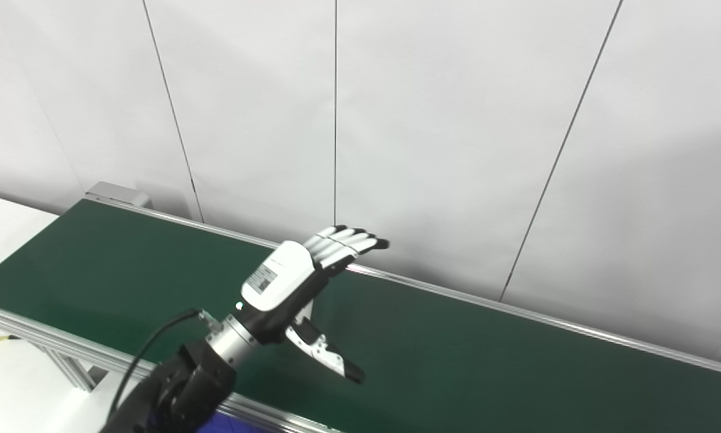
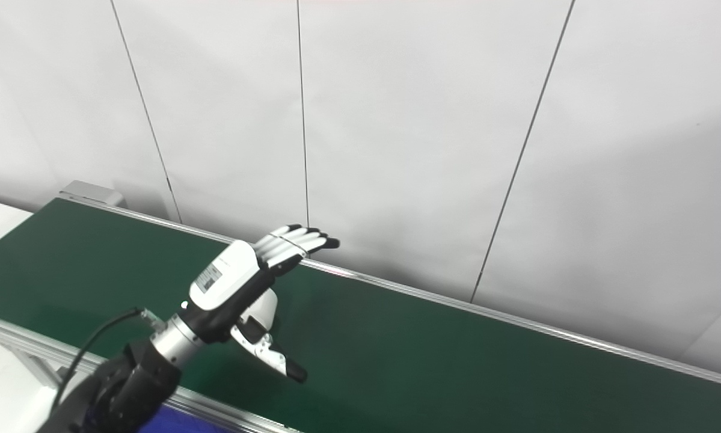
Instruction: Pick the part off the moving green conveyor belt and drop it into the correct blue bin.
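My left hand (image 1: pixel 294 282) hovers above the green conveyor belt (image 1: pixel 456 355), holding nothing. Its fingers (image 1: pixel 345 240) are stretched out straight, thumb spread apart below them.

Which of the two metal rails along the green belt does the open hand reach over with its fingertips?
The far rail, next to the white wall. The left hand is above the belt, fingertips past that rail; the near rail is under the forearm.
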Robot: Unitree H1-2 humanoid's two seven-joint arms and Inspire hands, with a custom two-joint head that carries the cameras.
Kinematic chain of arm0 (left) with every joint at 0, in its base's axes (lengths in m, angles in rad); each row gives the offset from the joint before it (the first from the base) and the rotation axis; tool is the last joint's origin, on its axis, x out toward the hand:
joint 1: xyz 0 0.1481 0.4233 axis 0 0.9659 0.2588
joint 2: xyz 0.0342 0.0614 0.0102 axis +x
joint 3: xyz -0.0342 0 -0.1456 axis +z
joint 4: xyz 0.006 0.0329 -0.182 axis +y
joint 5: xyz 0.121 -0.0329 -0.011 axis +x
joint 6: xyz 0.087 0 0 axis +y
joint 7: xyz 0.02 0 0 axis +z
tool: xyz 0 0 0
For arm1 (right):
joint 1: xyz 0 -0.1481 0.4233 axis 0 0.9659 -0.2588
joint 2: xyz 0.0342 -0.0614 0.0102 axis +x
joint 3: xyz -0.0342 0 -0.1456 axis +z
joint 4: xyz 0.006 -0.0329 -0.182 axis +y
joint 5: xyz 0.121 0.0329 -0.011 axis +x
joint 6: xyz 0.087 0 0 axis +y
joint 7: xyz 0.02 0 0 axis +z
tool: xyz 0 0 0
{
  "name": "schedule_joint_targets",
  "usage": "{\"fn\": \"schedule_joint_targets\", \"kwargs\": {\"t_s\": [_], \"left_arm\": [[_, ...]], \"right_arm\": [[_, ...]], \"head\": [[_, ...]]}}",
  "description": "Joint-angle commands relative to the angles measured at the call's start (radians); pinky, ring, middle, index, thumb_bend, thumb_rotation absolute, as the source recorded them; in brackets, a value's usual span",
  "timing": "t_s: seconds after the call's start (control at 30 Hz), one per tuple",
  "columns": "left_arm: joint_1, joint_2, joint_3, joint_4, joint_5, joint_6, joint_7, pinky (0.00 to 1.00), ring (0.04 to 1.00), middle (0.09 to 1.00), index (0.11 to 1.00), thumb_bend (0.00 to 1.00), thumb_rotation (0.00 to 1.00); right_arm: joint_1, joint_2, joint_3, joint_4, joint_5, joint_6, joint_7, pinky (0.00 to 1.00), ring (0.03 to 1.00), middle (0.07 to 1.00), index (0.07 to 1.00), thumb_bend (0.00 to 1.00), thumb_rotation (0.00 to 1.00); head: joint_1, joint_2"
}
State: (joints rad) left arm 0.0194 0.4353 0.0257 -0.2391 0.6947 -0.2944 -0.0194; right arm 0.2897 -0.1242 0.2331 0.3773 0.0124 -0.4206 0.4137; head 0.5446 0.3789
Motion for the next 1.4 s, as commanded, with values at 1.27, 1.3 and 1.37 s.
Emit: {"fn": "schedule_joint_targets", "kwargs": {"t_s": [1.27,1.3,1.37], "left_arm": [[-0.26,0.071,-0.247,0.263,0.401,0.253,-0.192,0.81,0.857,0.864,0.863,1.0,0.44],[-0.262,0.067,-0.25,0.273,0.409,0.261,-0.181,0.81,0.857,0.865,0.862,1.0,0.43],[-0.265,0.058,-0.255,0.286,0.424,0.281,-0.173,0.82,0.859,0.871,0.866,1.0,0.44]], "right_arm": [[0.018,0.026,0.019,-0.056,-0.002,-0.049,-0.021,1.0,1.0,0.996,0.997,1.0,0.96],[0.019,0.026,0.021,-0.059,-0.004,-0.049,-0.023,1.0,1.0,0.996,0.999,1.0,0.96],[0.02,0.025,0.024,-0.062,-0.007,-0.049,-0.027,1.0,1.0,0.996,1.0,1.0,0.96]], "head": [[-0.029,0.013],[-0.029,0.013],[-0.03,0.015]]}}
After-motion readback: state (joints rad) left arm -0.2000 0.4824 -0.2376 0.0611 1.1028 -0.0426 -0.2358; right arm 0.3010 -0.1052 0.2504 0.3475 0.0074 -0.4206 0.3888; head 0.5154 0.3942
